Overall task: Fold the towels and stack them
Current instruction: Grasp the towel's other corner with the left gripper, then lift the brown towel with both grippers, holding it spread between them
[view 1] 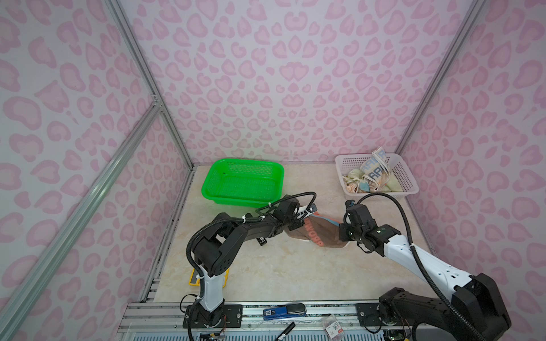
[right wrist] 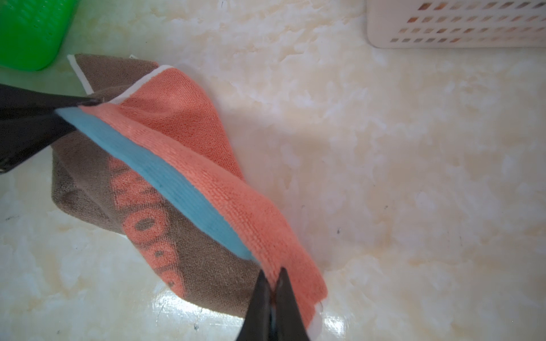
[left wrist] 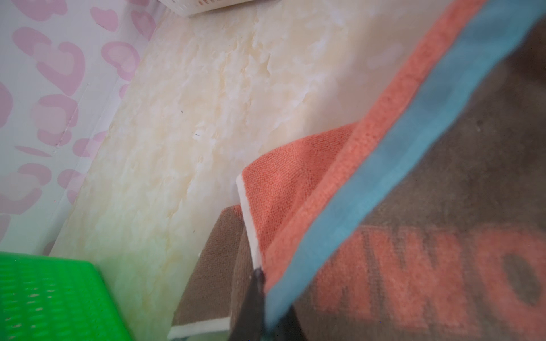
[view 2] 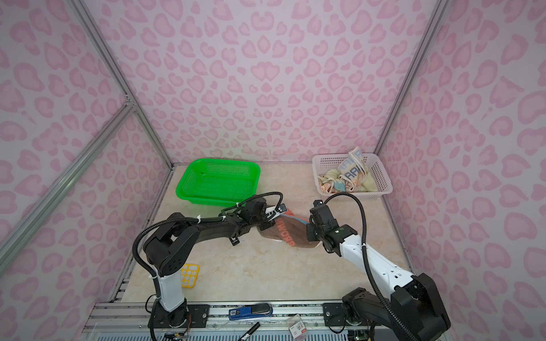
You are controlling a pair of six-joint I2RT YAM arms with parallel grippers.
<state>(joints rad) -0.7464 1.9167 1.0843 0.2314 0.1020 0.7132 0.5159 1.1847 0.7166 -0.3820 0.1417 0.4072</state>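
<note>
A brown and rust-red towel [view 1: 317,234] [view 2: 291,233] with a light blue stripe and orange letters lies mid-table, its upper edge stretched between my two grippers. My left gripper [view 1: 304,220] [left wrist: 261,274] is shut on the towel's [left wrist: 443,177] left corner. My right gripper [view 1: 339,231] [right wrist: 273,274] is shut on the towel's [right wrist: 165,189] right corner, and the left fingers [right wrist: 59,118] show at its far end. The lower part of the cloth rests on the table. More towels [view 1: 373,174] [view 2: 348,174], one cream with big letters, lie crumpled in the white basket [view 1: 410,183].
An empty green mesh basket [view 1: 206,189] [view 2: 181,189] stands at the back left, close behind the left gripper. A yellow item [view 2: 189,275] lies by the left arm's base. A blue tool [view 1: 285,311], a marker and a small bag lie on the front rail. Patterned walls enclose three sides.
</note>
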